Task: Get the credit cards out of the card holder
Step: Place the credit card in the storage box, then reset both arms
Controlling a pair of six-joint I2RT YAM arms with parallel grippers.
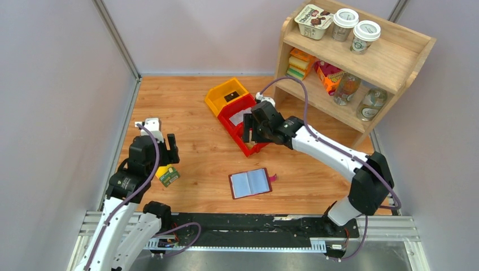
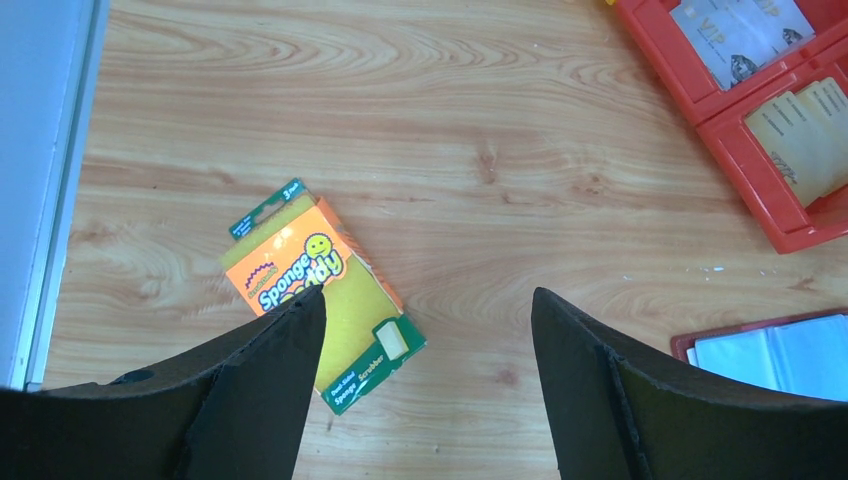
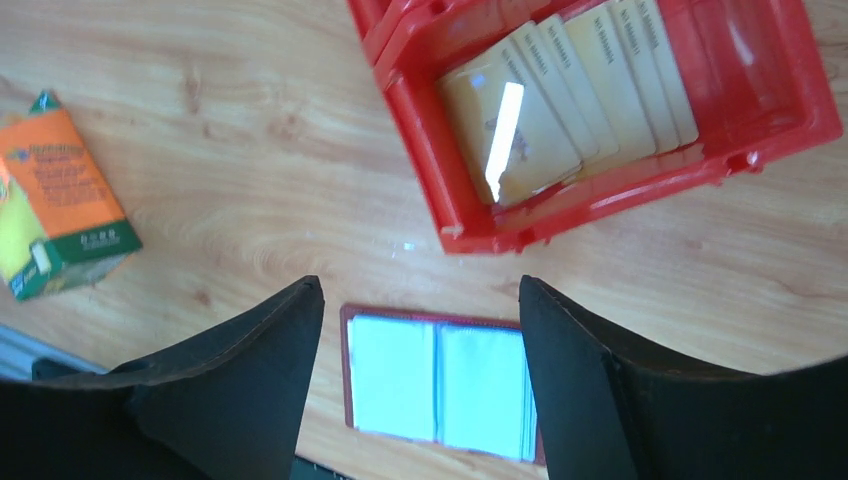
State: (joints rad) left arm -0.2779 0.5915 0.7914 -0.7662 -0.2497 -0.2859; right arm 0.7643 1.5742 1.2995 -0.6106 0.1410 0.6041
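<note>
Lying open and flat on the table point(image 1: 197, 152): one card holder point(image 1: 250, 183), maroon edge, pale grey-blue pockets facing up, snap tab point(image 1: 273, 177) sticking out on its right side. It sits between the two arms, nearer the arm bases than the bins.

Credit cards point(image 3: 570, 90): several, tan-yellow, fanned and overlapping, inside the end compartment of the red bin point(image 3: 420, 160), the one nearest the card holder. A strip of glare crosses the front card. The left wrist view shows the same cards point(image 2: 805, 135) in that compartment. The neighbouring compartment holds a white card point(image 2: 740, 35).

Red bin point(image 1: 233, 132): on the table beyond the card holder, set at a slant, touching a yellow bin point(image 1: 226, 93) at its far end.

Right gripper point(image 1: 252, 132): above the red bin, pointing down, fingers spread wide, nothing between them. In its wrist view point(image 3: 420, 300) the card holder point(image 3: 436, 385) shows in the gap between the fingers, with the cards' compartment further up the frame.

Left gripper point(image 1: 162, 138): at the left side of the table, well apart from the card holder, fingers spread wide, empty. In its wrist view point(image 2: 428, 310) it hangs above a sponge pack point(image 2: 320, 290), orange, yellow and green, lying flat.

Shelf point(image 1: 339, 56): wooden, far right corner, stocked with cups, bottles and packets.
</note>
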